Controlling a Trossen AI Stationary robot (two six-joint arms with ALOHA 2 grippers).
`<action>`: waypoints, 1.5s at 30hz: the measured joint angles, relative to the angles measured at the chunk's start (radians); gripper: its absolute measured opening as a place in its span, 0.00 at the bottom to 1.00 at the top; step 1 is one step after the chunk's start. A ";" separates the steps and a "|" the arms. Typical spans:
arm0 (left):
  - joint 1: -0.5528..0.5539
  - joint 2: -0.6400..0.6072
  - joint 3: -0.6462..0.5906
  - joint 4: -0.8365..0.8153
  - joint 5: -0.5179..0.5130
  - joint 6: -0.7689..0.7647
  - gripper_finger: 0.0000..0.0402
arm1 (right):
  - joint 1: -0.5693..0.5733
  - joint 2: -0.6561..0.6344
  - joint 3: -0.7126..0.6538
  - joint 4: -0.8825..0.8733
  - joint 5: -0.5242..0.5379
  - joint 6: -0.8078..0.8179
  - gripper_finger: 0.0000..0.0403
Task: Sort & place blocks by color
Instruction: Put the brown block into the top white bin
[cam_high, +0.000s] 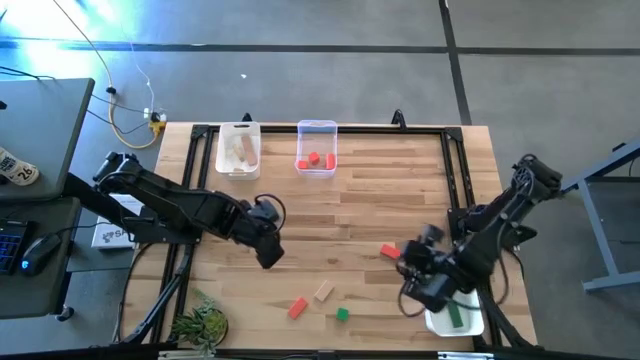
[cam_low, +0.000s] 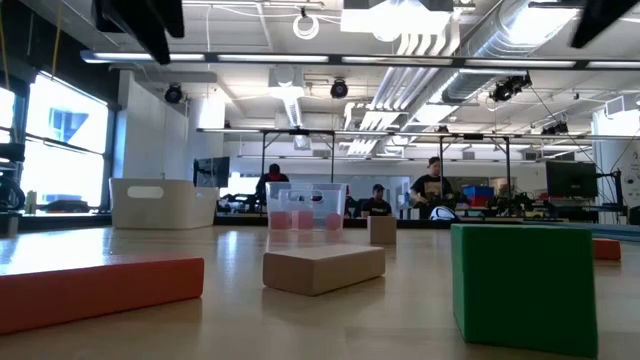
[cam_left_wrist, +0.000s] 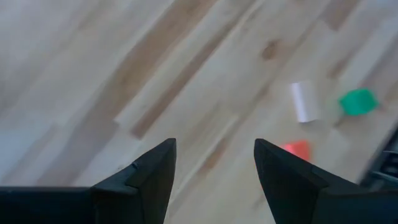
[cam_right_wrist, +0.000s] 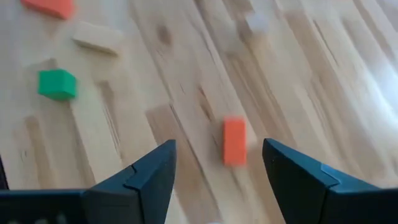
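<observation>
Four blocks lie flat on the table's near half: a red bar (cam_high: 297, 308), a plain wood bar (cam_high: 323, 291), a green cube (cam_high: 342, 314) and a red bar (cam_high: 389, 252). The low view shows the red bar (cam_low: 100, 288), wood bar (cam_low: 322, 268) and green cube (cam_low: 522, 285) close up. My left gripper (cam_high: 268, 250) hovers open over bare table, left of these blocks. My right gripper (cam_high: 415, 275) is open well above the right-hand red bar (cam_right_wrist: 234, 141), which shows ahead between its fingers. Neither touches anything.
A white tub (cam_high: 238, 150) with wood pieces and a clear tub (cam_high: 316, 148) with red pieces stand at the far edge. Another white tub (cam_high: 455, 318) holding a green piece sits at the near right corner. A small plant (cam_high: 203, 325) stands at the near left corner. People sit in the room beyond.
</observation>
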 joint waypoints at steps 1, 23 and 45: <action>0.000 0.000 0.000 -0.020 -0.009 0.000 0.51 | -0.029 0.000 0.000 0.041 -0.009 -0.084 0.56; 0.000 0.000 0.000 -0.270 -0.032 -0.224 0.51 | -0.392 0.105 0.000 0.711 -0.505 -1.194 0.56; 0.005 0.001 0.000 -0.273 -0.062 -0.286 0.51 | -0.423 0.429 0.000 0.933 -0.753 -1.480 0.56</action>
